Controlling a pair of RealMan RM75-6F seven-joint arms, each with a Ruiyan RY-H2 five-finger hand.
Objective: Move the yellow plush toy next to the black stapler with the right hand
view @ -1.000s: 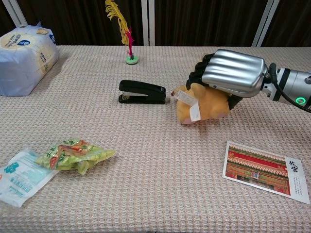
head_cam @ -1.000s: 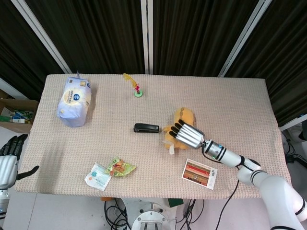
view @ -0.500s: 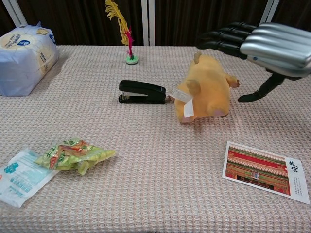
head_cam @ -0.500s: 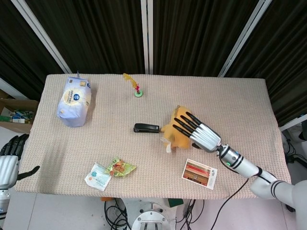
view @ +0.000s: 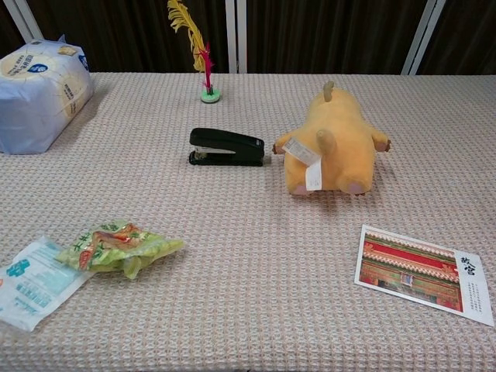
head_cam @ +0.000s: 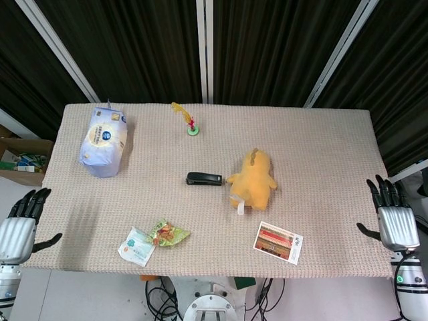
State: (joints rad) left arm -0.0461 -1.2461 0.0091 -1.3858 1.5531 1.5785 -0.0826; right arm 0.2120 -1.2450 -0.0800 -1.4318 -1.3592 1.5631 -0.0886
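Observation:
The yellow plush toy (head_cam: 253, 179) (view: 331, 142) lies on the table just right of the black stapler (head_cam: 204, 178) (view: 226, 146), one paw almost touching the stapler's end; nothing holds it. A white tag hangs from its near side. My right hand (head_cam: 391, 217) is off the table's right edge, fingers spread and empty. My left hand (head_cam: 23, 223) hovers beyond the left edge, fingers apart, holding nothing. Neither hand shows in the chest view.
A blue-white bag (head_cam: 103, 140) (view: 37, 93) lies at the back left. A feather shuttlecock (head_cam: 188, 120) (view: 200, 54) stands behind the stapler. Snack packets (head_cam: 152, 239) (view: 85, 260) lie front left, a postcard (head_cam: 277, 242) (view: 423, 272) front right.
My right hand let go of the plush toy, lifted and withdrew past the table's right edge. The toy settled beside the stapler. The left hand barely moved.

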